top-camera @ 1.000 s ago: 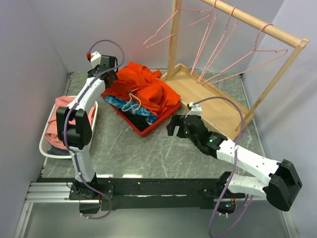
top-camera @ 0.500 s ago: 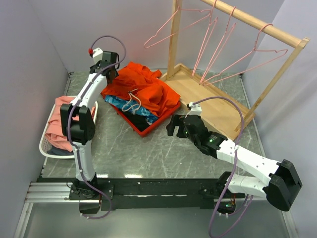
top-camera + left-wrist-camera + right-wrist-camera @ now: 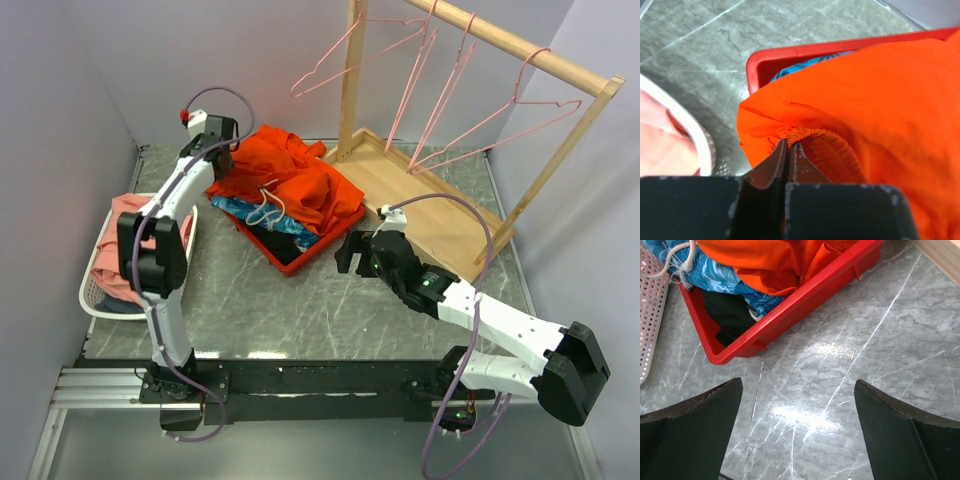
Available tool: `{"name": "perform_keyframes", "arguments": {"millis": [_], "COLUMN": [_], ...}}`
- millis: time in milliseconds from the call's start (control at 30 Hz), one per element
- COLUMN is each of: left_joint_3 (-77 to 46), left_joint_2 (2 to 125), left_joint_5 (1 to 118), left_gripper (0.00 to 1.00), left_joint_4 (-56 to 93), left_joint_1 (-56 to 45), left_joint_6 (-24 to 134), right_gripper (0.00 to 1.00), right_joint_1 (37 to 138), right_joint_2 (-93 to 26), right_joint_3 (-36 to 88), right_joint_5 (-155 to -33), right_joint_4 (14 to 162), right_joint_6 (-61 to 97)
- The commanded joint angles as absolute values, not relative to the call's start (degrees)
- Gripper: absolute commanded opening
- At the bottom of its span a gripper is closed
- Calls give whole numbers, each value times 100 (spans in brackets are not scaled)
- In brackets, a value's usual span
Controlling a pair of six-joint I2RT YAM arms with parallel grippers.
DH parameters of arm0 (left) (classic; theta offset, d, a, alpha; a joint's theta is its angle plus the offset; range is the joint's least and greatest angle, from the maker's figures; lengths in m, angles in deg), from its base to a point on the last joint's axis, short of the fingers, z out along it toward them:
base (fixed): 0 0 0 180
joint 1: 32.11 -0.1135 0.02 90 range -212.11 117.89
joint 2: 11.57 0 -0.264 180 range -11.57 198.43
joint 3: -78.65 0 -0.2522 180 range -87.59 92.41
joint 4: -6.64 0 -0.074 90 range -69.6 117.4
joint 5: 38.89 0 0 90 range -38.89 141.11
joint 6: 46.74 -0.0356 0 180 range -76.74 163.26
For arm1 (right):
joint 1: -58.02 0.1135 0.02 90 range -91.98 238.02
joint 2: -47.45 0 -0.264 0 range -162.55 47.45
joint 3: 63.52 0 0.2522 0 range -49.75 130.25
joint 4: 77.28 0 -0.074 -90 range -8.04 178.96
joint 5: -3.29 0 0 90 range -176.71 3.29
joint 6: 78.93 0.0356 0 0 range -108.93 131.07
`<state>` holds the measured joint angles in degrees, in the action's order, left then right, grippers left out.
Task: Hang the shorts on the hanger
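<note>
The orange-red shorts (image 3: 285, 175) lie heaped on top of a red bin (image 3: 305, 255), white drawstring (image 3: 265, 208) hanging toward the front. My left gripper (image 3: 218, 158) is at the heap's left edge, shut on the elastic waistband of the shorts (image 3: 810, 136); the left gripper (image 3: 789, 145) has its jaws pressed together on the gathered fabric. Several pink wire hangers hang from the wooden rail at the back right, the nearest hanger (image 3: 500, 115) tilted. My right gripper (image 3: 348, 252) hovers open over the table just right of the bin's front corner; the right gripper (image 3: 797, 395) holds nothing.
A blue patterned garment (image 3: 720, 277) and dark cloth lie under the shorts in the red bin (image 3: 790, 307). A white perforated basket (image 3: 100, 295) with salmon-pink cloth (image 3: 125, 240) stands at the left. The wooden rack's base (image 3: 425, 205) and post (image 3: 350, 75) stand behind the bin.
My left gripper has closed on the edge of the shorts; it was open a second ago. The left wrist shifted slightly. The right arm has barely moved.
</note>
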<state>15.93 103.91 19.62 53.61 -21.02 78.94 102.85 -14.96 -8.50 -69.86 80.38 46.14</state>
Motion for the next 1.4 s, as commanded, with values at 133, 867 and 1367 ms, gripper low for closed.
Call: {"name": "perform_keyframes", "arguments": {"millis": [133, 867, 1367], "left_joint_3": [58, -4732, -5657], "left_joint_2": [7933, 4144, 4170], "left_joint_5": [3744, 3819, 2958], "left_gripper": [1, 1, 1], "left_joint_4": [2745, 3728, 4150], "left_joint_1": [-2113, -2113, -2122], "left_joint_6": [6876, 9079, 10566], "right_gripper": [100, 100, 100], "right_joint_1": [10302, 10618, 10636], "right_joint_2": [-1627, -4146, -6486], "right_joint_3": [-221, 2942, 6097], "right_joint_5": [-6992, -6140, -4777], "right_joint_4": [8114, 7307, 6040], "right_joint_6": [4508, 4060, 3375]}}
